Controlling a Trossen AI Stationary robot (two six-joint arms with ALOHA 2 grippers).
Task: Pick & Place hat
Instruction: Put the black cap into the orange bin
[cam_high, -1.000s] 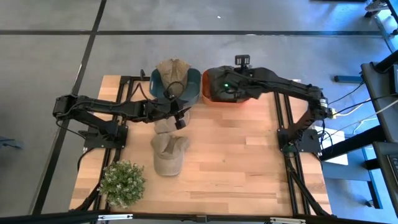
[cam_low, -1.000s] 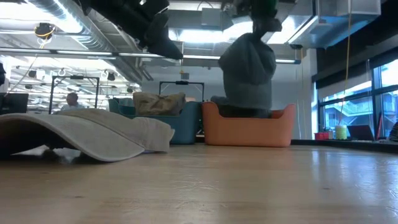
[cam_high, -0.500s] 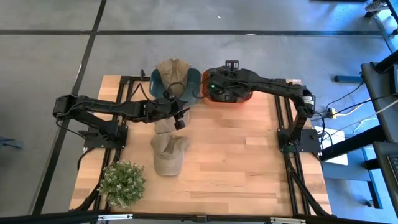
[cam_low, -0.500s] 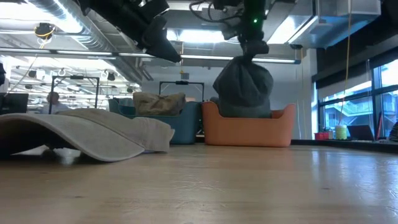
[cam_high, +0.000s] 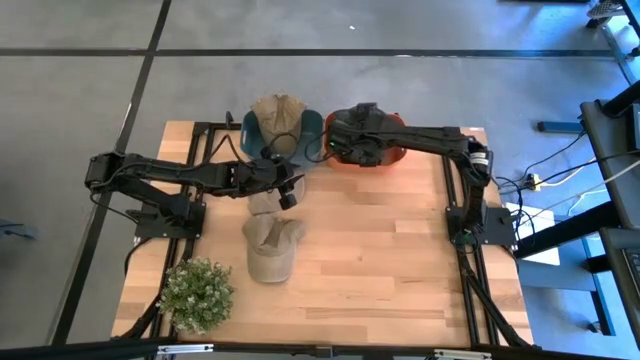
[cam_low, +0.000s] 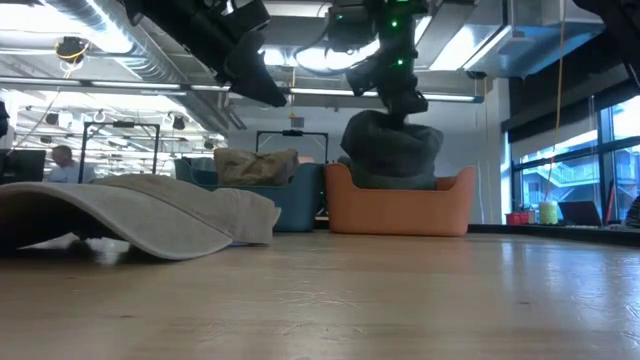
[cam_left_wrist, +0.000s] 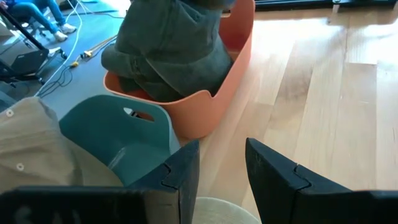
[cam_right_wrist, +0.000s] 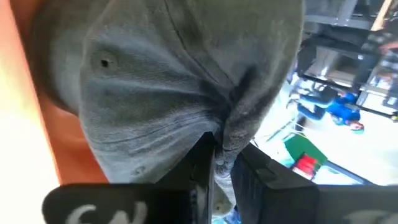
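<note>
A dark grey hat (cam_low: 392, 152) sits in the orange bin (cam_low: 400, 213) at the table's far edge, and my right gripper (cam_right_wrist: 225, 163) is shut on it from above. The same hat (cam_left_wrist: 171, 53) fills the orange bin (cam_left_wrist: 214, 106) in the left wrist view. A beige cap (cam_high: 270, 248) lies flat on the table, crown up. Another beige hat (cam_high: 279, 114) rests in the teal bin (cam_high: 312, 128). My left gripper (cam_high: 285, 186) hovers open above the table between the teal bin and the beige cap, touching nothing. My right gripper pinches a bunched fold of the grey hat's cloth (cam_right_wrist: 229, 130) between its two fingers, several layers gathered together. It comes from above, pointing down (cam_low: 398, 95). The hat hangs below the fingers, with its lower part resting inside the orange bin.
A potted plant (cam_high: 197, 293) stands at the table's near left corner. The two bins stand side by side along the far edge. Bare wood (cam_high: 390, 260) spreads over the table's middle and right. A person (cam_low: 62, 158) sits in the room beyond.
My right gripper has gone down over the orange bin and shifted slightly toward the table's left, staying shut. The grey hat, which hung stretched above the bin, has sunk into it and slumped wider.
</note>
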